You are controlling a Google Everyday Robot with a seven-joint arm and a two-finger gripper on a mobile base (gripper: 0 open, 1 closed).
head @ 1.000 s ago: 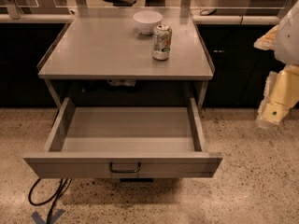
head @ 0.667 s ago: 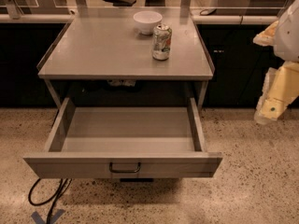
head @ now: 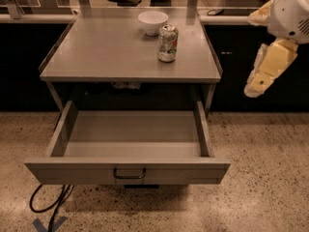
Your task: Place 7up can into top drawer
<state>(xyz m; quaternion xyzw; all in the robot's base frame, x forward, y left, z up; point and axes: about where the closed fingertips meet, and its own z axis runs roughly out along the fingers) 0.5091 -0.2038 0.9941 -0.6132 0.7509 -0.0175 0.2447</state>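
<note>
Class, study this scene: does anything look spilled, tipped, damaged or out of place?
Nothing stands out. The silvery 7up can stands upright beside the white bowl; the grey top drawer is open; the tool hangs at right.

The 7up can (head: 167,43) is silvery-white with green and reddish markings and a silver top. The top drawer (head: 72,172) is plain grey, its handle (head: 129,174) dark metal. The tabletop (head: 106,52) is flat grey, the bowl (head: 153,22) white. The gripper (head: 264,70), at the right edge beside the table, is pale yellow under a white arm shell (head: 292,8). The floor (head: 260,178) is beige, speckled dark, with a black cable (head: 46,204) and blue tape (head: 48,224)
</note>
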